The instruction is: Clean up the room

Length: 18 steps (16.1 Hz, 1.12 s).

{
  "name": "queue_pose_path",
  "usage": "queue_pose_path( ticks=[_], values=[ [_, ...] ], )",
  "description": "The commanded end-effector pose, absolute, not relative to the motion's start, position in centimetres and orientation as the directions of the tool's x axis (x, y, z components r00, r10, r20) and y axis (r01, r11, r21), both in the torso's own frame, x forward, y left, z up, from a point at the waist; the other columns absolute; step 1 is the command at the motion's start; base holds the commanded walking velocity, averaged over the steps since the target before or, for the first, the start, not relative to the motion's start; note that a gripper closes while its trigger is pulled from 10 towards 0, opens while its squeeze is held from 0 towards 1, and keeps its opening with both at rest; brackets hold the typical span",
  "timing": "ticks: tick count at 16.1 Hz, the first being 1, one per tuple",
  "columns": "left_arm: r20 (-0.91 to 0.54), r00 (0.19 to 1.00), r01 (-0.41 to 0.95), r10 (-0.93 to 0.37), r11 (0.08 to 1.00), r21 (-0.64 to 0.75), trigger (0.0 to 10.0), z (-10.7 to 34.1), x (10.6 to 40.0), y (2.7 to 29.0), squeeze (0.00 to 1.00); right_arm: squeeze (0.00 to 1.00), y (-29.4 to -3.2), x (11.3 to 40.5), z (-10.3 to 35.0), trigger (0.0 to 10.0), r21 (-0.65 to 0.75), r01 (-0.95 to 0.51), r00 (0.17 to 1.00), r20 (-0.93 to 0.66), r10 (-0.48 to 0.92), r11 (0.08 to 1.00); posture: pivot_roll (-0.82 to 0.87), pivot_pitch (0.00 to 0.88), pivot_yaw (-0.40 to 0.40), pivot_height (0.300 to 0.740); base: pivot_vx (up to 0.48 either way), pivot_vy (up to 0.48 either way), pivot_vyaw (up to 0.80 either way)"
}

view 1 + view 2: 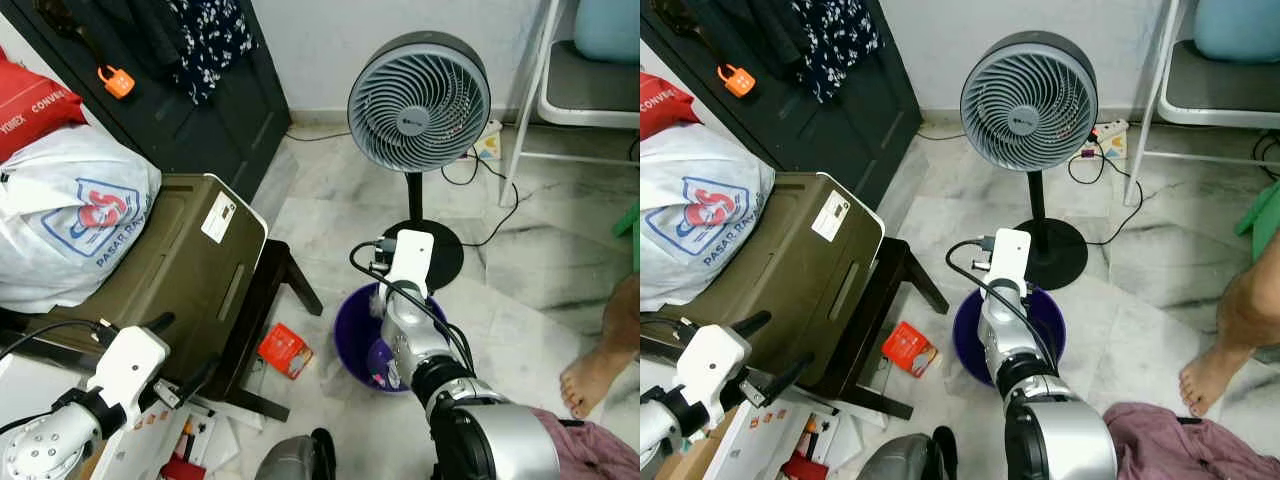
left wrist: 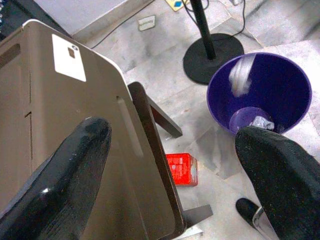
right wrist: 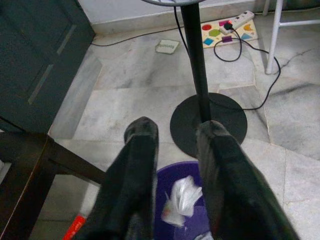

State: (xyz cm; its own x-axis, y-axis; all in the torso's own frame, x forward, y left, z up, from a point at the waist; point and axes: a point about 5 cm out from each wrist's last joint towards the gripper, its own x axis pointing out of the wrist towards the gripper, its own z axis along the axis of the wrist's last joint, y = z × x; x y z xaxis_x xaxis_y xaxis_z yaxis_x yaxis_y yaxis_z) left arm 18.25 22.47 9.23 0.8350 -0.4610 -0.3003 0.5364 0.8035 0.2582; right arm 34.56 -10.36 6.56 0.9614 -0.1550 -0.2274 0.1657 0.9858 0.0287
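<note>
While right gripper (image 3: 175,150) hangs over purple bin (image 1: 355,330), fingers slightly parted, empty; crumpled white paper (image 3: 181,197) inside. Left gripper (image 2: 175,165) wide open. Red box (image 1: 285,351) at bin's 9 o'clock.

Bin (image 1: 362,340) on the floor (image 1: 330,190) ahead, fan (image 1: 419,100) behind it, table (image 1: 262,330) and case (image 1: 180,270) to the left.

The bin sits just in front of the fan's base (image 1: 450,250), with crumpled paper (image 3: 181,197) lying inside it. A small carton (image 1: 285,351) lies on the floor between the bin and the table, near the table's leg. The case rests on the table, and a bag (image 1: 75,220) lies on the case's left part. A door (image 1: 200,110) stands behind the table. A power strip (image 1: 1108,133) lies on the floor behind the fan, to its right. A person's foot (image 1: 590,385) stands right of the bin, well apart. The right pincer (image 3: 175,145) hangs above the bin.
</note>
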Motion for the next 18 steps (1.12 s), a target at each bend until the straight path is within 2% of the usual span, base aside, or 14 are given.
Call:
queue_pose_path(
  ticks=[1, 4, 7, 11, 13, 15, 17, 18],
  values=[
    [-0.333, 0.834, 0.531, -0.441, 0.805, 0.264, 10.0, 8.3, 18.1, 23.1, 0.00, 1.00, -9.0, 34.4, 6.5, 10.0, 0.053, 0.138, 0.963, -0.240, -0.121, 0.989, 0.33, 0.192, 0.289, 0.740, 0.000, 0.000, 0.00],
    [-0.343, 0.837, 0.519, -0.427, 0.819, 0.244, 10.0, 5.8, 18.7, 23.4, 0.00, 1.00, -9.0, 34.8, 7.0, 10.0, 0.073, 0.123, 0.968, -0.227, -0.104, 0.990, 0.28, 0.176, 0.274, 0.740, 0.000, 0.000, 0.00],
    [-0.317, 0.852, 0.492, -0.418, 0.845, 0.208, 10.0, 2.0, 19.8, 21.2, 0.00, 1.00, -8.8, 34.3, 6.5, 10.0, 0.065, 0.020, 0.972, -0.233, -0.004, 0.998, 0.22, 0.127, 0.212, 0.740, 0.000, 0.000, 0.00],
    [-0.238, 0.892, 0.433, -0.385, 0.879, 0.201, 10.0, 1.6, 22.1, 18.5, 0.00, 1.00, -9.2, 32.5, 5.5, 10.0, 0.000, -0.121, 0.960, -0.255, 0.117, 0.993, 0.12, 0.059, 0.135, 0.740, 0.000, 0.000, 0.00],
    [-0.168, 0.902, 0.426, -0.398, 0.885, 0.189, 10.0, 2.7, 23.5, 16.9, 0.00, 1.00, -8.6, 31.1, 6.3, 10.0, 0.017, -0.220, 0.949, -0.226, 0.218, 0.975, 0.07, 0.016, 0.103, 0.740, 0.000, 0.000, 0.00],
    [-0.056, 0.919, 0.394, -0.391, 0.896, 0.205, 10.0, 6.4, 25.7, 15.6, 0.00, 1.00, -7.7, 28.9, 7.2, 10.0, -0.016, -0.367, 0.915, -0.187, 0.358, 0.930, 0.03, 0.000, 0.082, 0.740, 0.000, 0.000, 0.00],
    [0.059, 0.918, 0.371, -0.392, 0.903, 0.216, 10.0, 12.0, 27.6, 13.1, 0.00, 1.00, -8.7, 28.7, 7.8, 10.0, -0.028, -0.355, 0.923, -0.170, 0.346, 0.934, 0.02, 0.000, 0.061, 0.740, 0.000, 0.000, 0.00],
    [0.097, 0.917, 0.360, -0.386, 0.908, 0.216, 10.0, 13.2, 27.8, 12.1, 0.00, 1.00, -9.5, 28.4, 8.3, 10.0, -0.033, -0.339, 0.932, -0.146, 0.331, 0.940, 0.01, 0.000, 0.047, 0.740, 0.000, 0.000, 0.00]
  ],
)
